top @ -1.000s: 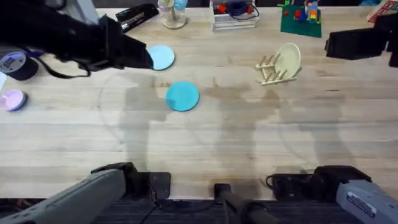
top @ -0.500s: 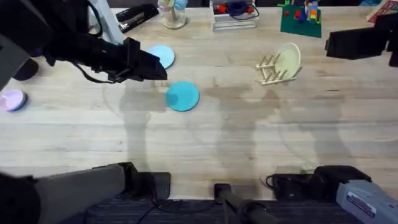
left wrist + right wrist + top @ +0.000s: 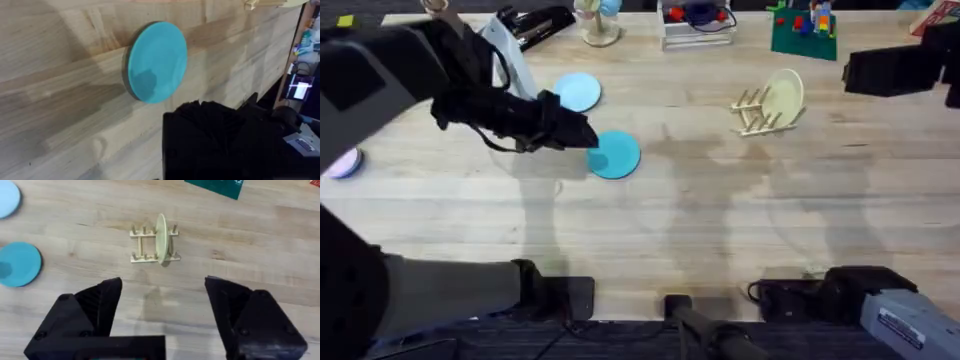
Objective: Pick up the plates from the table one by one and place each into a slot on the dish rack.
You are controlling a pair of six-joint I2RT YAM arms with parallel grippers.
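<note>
approach step for the first pick, by my reading. the left gripper point(image 3: 582, 135) hangs at the edge of the teal plate point(image 3: 614, 155), which lies flat on the surface point(image 3: 720, 230) near the middle; its fingers are clenched, as the left wrist view gives a dark mass below the plate and no clear gap. the paler light blue plate point(image 3: 579, 92) lies flat just beyond the teal one, apart from it. the dish rack point(image 3: 757, 110) stands well off to the right with a pale yellow plate point(image 3: 784, 97) upright in one slot; other slots look free. the right gripper point(image 3: 162, 305) is released, fingers spread wide, holding nothing, looking down on the rack. next move, as i judge it: release the fingers, get one under the teal plate's rim, since it lies flush, then clench and lift.
</note>
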